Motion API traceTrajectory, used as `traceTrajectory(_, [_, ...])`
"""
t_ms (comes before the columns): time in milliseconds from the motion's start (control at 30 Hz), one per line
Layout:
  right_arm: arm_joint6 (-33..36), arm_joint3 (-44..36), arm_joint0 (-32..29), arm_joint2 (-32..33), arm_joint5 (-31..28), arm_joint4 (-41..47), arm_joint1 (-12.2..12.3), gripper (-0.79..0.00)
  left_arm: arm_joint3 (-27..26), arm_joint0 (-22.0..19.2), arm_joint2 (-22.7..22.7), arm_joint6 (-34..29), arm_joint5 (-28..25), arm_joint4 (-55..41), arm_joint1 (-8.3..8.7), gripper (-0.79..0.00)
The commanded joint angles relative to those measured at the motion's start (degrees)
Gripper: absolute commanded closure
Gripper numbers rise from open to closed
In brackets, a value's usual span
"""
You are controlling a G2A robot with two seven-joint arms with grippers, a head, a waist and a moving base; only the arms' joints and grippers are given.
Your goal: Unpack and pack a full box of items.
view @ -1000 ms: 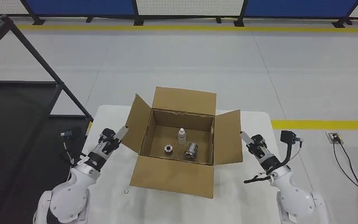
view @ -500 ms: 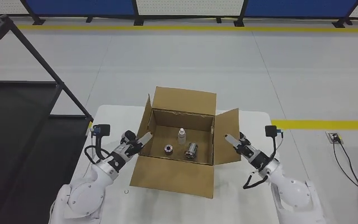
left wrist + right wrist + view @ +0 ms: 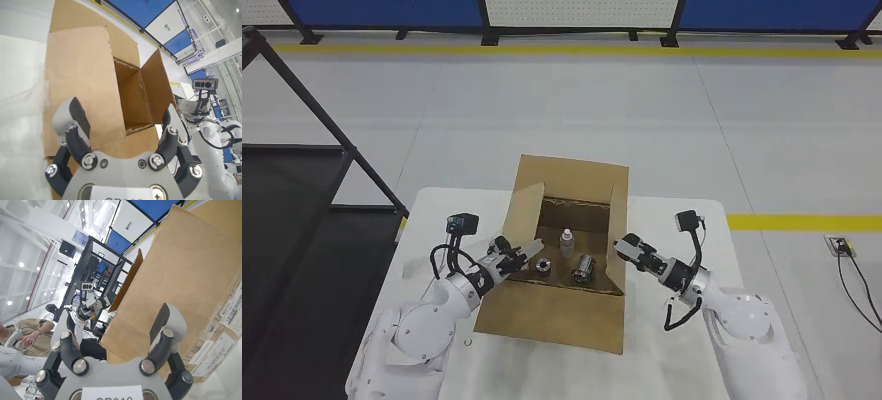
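An open cardboard box (image 3: 552,315) stands in the middle of the white table (image 3: 442,215). On its floor are a small white bottle (image 3: 566,241), a round spool-like item (image 3: 541,266) and a metal can (image 3: 584,268). My left gripper (image 3: 529,248) is open against the left side flap (image 3: 524,212), which leans inward over the box. The left wrist view has the same gripper (image 3: 122,121) with that flap (image 3: 79,75) ahead of it. My right gripper (image 3: 626,247) is open at the right side flap (image 3: 619,225), also raised. From the right wrist, the gripper (image 3: 117,323) straddles the flap's edge (image 3: 170,275).
A black metal frame (image 3: 302,120) stands left of the table. The box's back flap (image 3: 572,178) is folded outward. Printed labels (image 3: 226,321) sit on the box's outer wall. Bare table lies on either side of the box.
Both grippers have moved inward toward the box. The two side flaps, spread outward a second ago, have swung up and lean inward over the box.
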Motion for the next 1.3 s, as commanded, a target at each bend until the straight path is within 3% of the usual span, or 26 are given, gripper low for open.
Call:
traceTrajectory(0, [0.0, 0.0, 0.0, 0.0, 0.0, 0.0, 0.0, -0.785, 0.0, 0.0, 0.0, 0.0, 0.0, 0.0, 0.0, -0.785])
traceTrajectory(200, [0.0, 0.0, 0.0, 0.0, 0.0, 0.0, 0.0, -0.785, 0.0, 0.0, 0.0, 0.0, 0.0, 0.0, 0.0, -0.785])
traceTrajectory(333, [-3.8, 1.2, 1.2, -2.5, 3.8, -2.9, -0.2, -0.785, 0.3, -0.3, 1.3, 0.1, 0.1, 1.4, 0.12, -0.785])
traceTrajectory(867, [-10.6, 8.2, 6.2, -9.8, 7.5, -9.7, -0.4, -0.785, 7.9, -3.9, 6.1, -0.8, -0.2, 3.0, 0.36, -0.785])
traceTrajectory(1267, [-11.4, 6.4, 6.2, -11.1, 7.4, -12.1, 0.2, -0.785, 10.2, -5.0, 8.3, 0.3, 0.4, 4.1, 0.49, -0.785])
